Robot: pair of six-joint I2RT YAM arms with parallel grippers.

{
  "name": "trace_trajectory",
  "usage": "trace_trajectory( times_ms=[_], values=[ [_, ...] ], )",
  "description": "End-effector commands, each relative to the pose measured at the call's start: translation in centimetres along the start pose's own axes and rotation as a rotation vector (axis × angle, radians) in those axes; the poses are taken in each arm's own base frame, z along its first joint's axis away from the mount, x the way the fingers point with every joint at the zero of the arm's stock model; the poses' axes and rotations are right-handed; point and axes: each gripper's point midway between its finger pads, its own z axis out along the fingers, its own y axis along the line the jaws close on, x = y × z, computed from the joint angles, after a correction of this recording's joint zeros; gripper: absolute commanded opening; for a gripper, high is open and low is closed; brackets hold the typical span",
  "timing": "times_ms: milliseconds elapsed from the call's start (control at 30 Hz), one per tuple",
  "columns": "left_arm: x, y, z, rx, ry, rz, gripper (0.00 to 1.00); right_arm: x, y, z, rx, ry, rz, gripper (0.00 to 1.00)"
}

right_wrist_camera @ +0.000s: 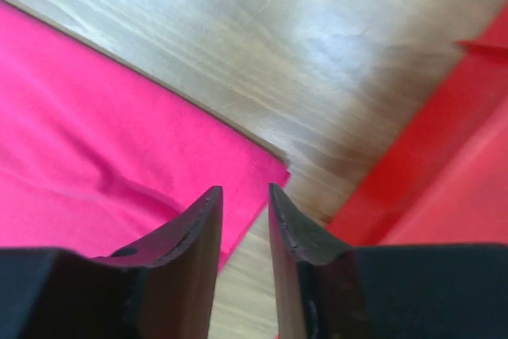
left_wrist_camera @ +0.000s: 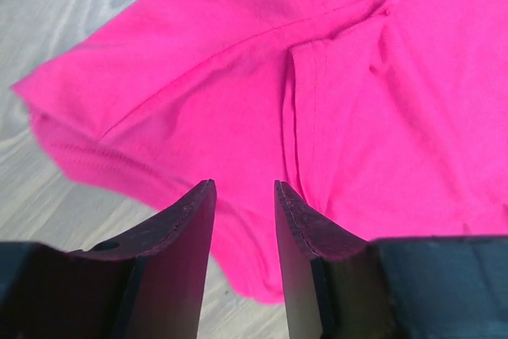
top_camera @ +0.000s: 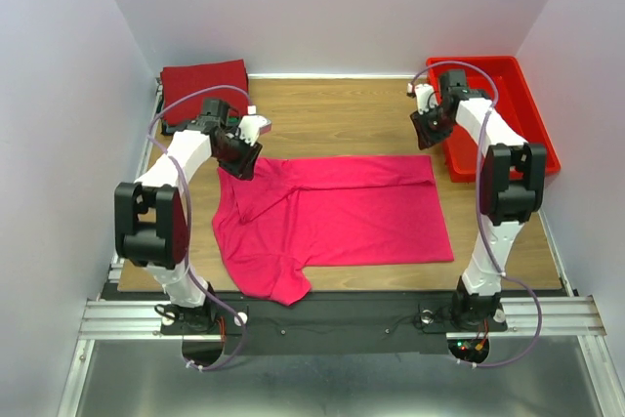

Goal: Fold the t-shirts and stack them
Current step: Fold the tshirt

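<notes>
A bright pink t-shirt (top_camera: 332,217) lies partly folded across the middle of the table. Its far edge is folded over and a sleeve sticks out at the front left. A folded dark red t-shirt (top_camera: 203,83) lies at the back left corner. My left gripper (top_camera: 237,157) is open and empty above the pink shirt's far left corner, over the sleeve (left_wrist_camera: 198,109). My right gripper (top_camera: 427,131) is open and empty above the shirt's far right corner (right_wrist_camera: 270,166). The green and dark shirts are not in view.
A red plastic bin (top_camera: 527,109) stands at the back right, close beside my right arm; its wall shows in the right wrist view (right_wrist_camera: 421,164). The wooden table (top_camera: 332,114) is walled on three sides by white panels.
</notes>
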Motion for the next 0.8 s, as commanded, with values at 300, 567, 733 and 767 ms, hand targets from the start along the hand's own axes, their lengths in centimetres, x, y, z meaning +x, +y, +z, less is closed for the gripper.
trace_trajectory(
  times_ms=[300, 567, 733, 767],
  values=[
    [-3.1, -3.8, 5.4, 0.184, -0.022, 0.013, 0.49, 2.0, 1.6, 3.2, -0.037, 0.105, 0.028, 0.32],
    [-1.5, -5.4, 7.6, 0.26, 0.037, 0.02, 0.55, 2.2, 1.2, 3.2, -0.017, 0.114, 0.027, 0.31],
    [-2.0, -7.1, 6.4, 0.304, 0.005, 0.087, 0.36, 2.2, 1.1, 3.2, -0.008, 0.118, 0.024, 0.31],
    [-1.6, -7.7, 6.2, 0.319, 0.008, 0.101, 0.33, 2.2, 1.1, 3.1, -0.008, 0.116, 0.024, 0.31]
  ],
)
